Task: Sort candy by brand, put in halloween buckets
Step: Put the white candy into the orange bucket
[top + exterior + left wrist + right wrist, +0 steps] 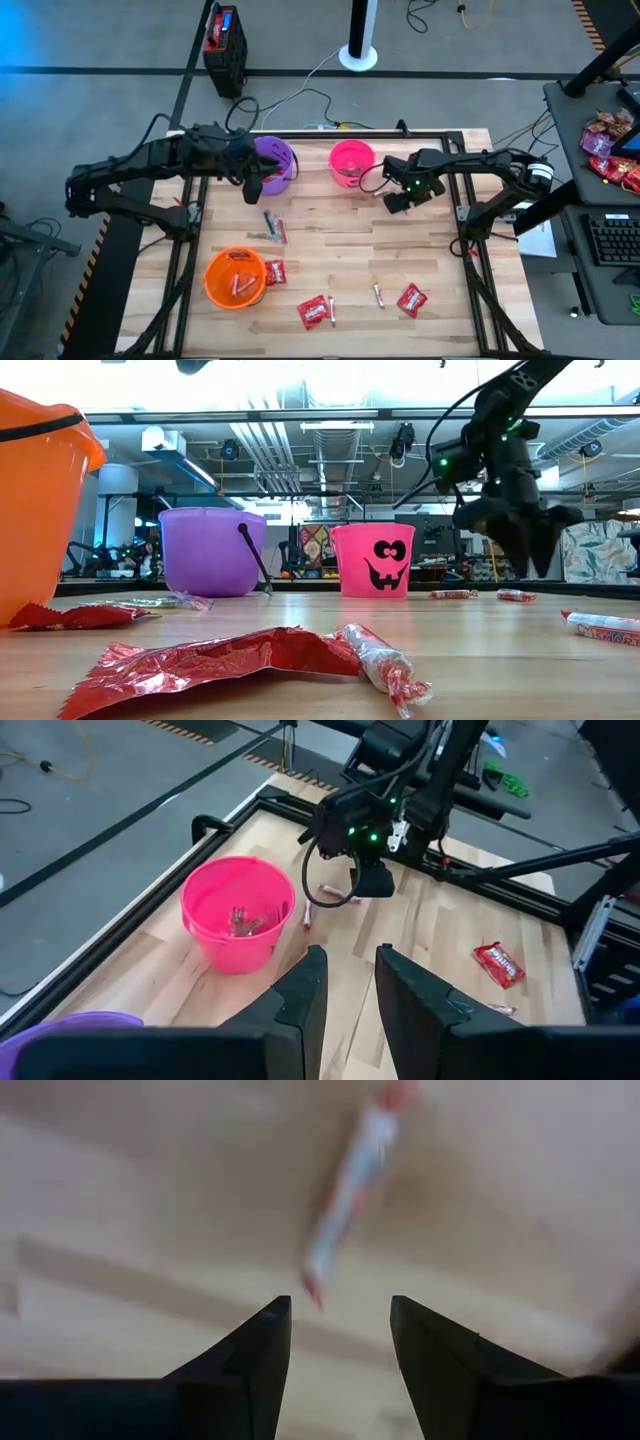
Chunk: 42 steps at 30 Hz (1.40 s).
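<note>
Three buckets stand on the table: purple [275, 160], hot pink [352, 162] and orange [236, 277]. The pink bucket [238, 910] has thin sticks inside. My right gripper [398, 200] hangs open just right of the pink bucket, fingers pointing down above a pale pinkish stick candy [350, 1175] lying flat on the wood. In the low view the right gripper [525, 545] is clear of the table. My left gripper [350, 985] is open and empty beside the purple bucket's near rim [250, 182]. Red packets [314, 312], [410, 299], [273, 271] lie near the front.
Blue and red sticks [272, 228] lie mid-table below the purple bucket. Loose sticks [379, 294], [333, 310] sit by the red packets. Two more sticks [330, 898] lie between the pink bucket and the right arm. A black frame rail [465, 215] edges the table's right side.
</note>
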Each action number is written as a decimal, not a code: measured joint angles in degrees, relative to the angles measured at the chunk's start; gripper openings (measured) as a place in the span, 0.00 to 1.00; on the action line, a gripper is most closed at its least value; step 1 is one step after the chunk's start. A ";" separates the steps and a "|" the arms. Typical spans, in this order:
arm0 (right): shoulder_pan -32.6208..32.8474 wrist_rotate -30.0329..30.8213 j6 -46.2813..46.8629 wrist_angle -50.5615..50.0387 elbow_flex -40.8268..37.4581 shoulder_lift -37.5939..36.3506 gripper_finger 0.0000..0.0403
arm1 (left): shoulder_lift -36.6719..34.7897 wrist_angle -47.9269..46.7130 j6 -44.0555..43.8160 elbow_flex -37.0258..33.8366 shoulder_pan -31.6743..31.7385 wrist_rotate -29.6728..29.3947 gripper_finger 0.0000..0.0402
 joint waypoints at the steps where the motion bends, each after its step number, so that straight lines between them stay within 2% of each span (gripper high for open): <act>1: 0.00 1.13 -0.25 1.89 -0.17 0.00 0.41 | 0.30 0.00 -0.01 0.00 0.00 -0.40 0.18; 5: -0.13 3.48 -0.69 9.58 -2.62 1.38 0.39 | 1.41 0.00 0.02 0.00 0.00 -1.01 0.18; 10: -0.13 4.43 -0.04 13.17 -5.44 2.38 0.32 | 2.39 0.00 -0.62 0.00 -0.07 -1.04 0.18; 18: -0.09 4.77 -2.67 15.18 -7.06 2.19 0.07 | 3.79 0.01 -0.42 0.00 -0.07 -1.06 0.18; 23: 0.09 3.94 -3.09 14.56 -7.26 -1.30 0.07 | 3.56 0.02 0.90 -0.02 -0.07 -1.04 0.18; 28: 2.23 -5.05 -3.52 14.15 -5.34 -13.28 0.07 | 2.33 0.93 3.45 -0.02 -0.07 -1.01 0.18; 30: 4.41 -9.44 -4.07 16.43 -4.85 -18.25 0.07 | 2.25 2.60 5.49 -0.02 -0.07 -1.01 0.18; 32: 7.08 -11.00 -3.83 21.73 -3.99 -22.82 0.07 | 2.49 5.25 7.47 -0.04 -0.07 -1.01 0.18; 34: 9.96 -10.61 -6.77 27.46 -3.47 -25.99 0.07 | 3.02 8.91 8.40 -0.44 -0.07 -0.98 0.18; 37: 14.50 -5.78 -13.39 37.37 -2.27 -27.10 0.07 | 4.74 14.95 8.24 -1.80 -0.06 -0.14 0.18; 39: 16.45 -2.11 -16.91 42.99 -1.03 -26.70 0.07 | 6.08 19.46 7.37 -3.04 -0.04 3.45 0.18; 42: 17.77 -0.09 -21.54 48.91 1.70 -24.48 0.07 | 7.74 26.17 4.08 -5.39 -0.09 7.69 0.20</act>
